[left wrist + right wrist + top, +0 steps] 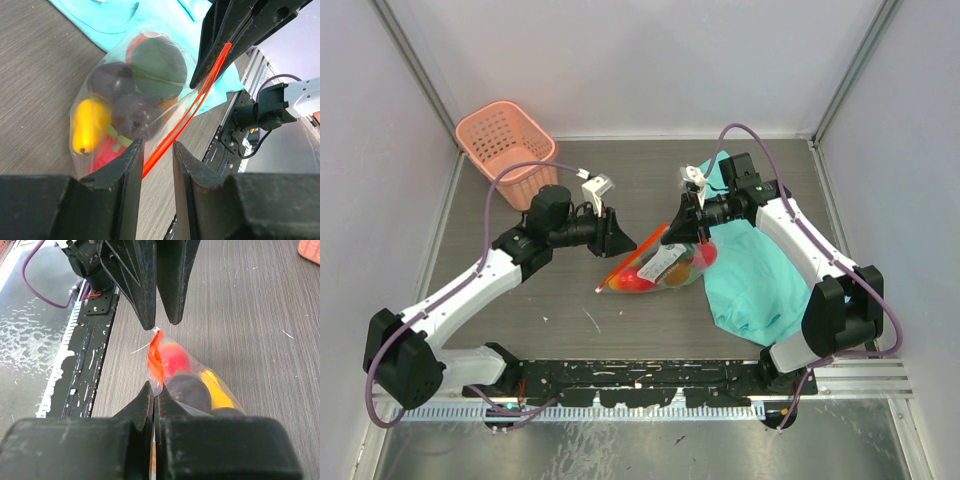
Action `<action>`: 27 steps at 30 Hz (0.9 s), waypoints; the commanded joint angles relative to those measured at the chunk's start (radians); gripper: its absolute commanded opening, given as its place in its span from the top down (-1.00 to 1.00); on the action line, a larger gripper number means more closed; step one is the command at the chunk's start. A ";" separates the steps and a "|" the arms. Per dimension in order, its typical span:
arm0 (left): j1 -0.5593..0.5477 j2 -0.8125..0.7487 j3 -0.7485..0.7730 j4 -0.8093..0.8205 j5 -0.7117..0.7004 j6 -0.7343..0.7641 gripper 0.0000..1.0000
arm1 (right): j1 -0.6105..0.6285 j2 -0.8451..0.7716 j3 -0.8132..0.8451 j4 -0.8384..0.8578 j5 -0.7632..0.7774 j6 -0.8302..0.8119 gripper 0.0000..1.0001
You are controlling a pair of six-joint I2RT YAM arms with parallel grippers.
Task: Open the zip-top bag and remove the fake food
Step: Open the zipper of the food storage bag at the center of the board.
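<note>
The clear zip-top bag (655, 268) is held up above the table by my right gripper, partly over a teal cloth. In the left wrist view its red-orange zip strip (200, 95) runs from my fingertips up to the right gripper. The fake food inside shows as a yellow piece (87, 125), a green one (157, 60), dark ones (135, 115) and a red one (107, 152). My right gripper (156, 390) is shut on the bag's top edge by the strip. My left gripper (156, 145) is open, its tips at the strip's other end, holding nothing.
A teal cloth (760, 275) lies at the right under the bag's far end. A pink basket (505, 145) stands at the back left. The black base rail (640, 385) runs along the near edge.
</note>
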 commanded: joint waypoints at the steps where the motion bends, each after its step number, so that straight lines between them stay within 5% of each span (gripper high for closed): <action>1: -0.003 0.014 0.015 0.062 0.036 -0.016 0.40 | 0.006 0.000 0.044 -0.005 -0.013 -0.019 0.98; 9: -0.014 0.033 0.017 0.066 0.021 -0.011 0.56 | 0.011 0.004 0.045 -0.005 -0.011 -0.020 0.98; 27: -0.040 0.039 0.018 0.066 0.042 0.011 0.56 | 0.010 0.004 0.045 -0.008 -0.011 -0.021 0.98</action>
